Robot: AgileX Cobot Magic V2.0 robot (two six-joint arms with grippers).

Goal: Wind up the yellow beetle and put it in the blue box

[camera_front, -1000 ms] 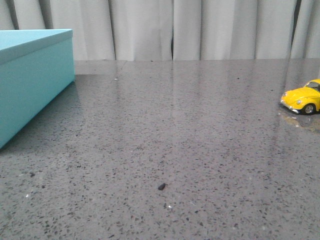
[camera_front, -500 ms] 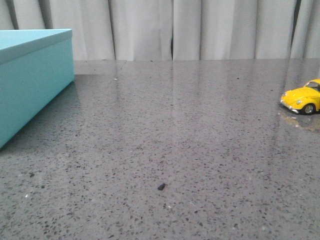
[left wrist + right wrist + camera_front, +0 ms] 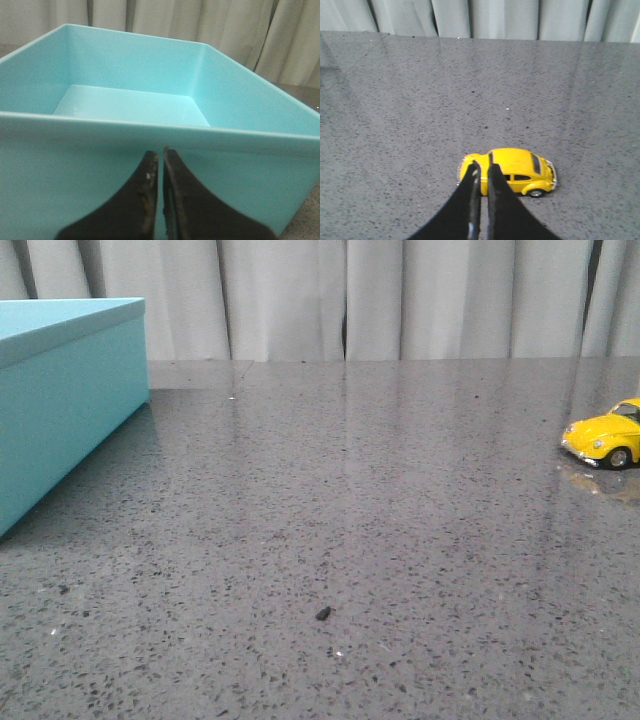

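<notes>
The yellow beetle (image 3: 606,438) stands on its wheels at the right edge of the front view, partly cut off by the frame. In the right wrist view the beetle (image 3: 520,170) sits side-on on the table, and my right gripper (image 3: 483,166) hangs shut and empty in front of its bonnet end. The blue box (image 3: 60,390) stands at the far left of the front view. In the left wrist view the box (image 3: 150,145) is open and empty, and my left gripper (image 3: 160,153) is shut just before its near wall. Neither gripper shows in the front view.
The grey speckled table (image 3: 340,520) stretches between box and car. A small dark speck (image 3: 323,613) lies near its front middle. Pale curtains (image 3: 400,295) hang behind the table's far edge.
</notes>
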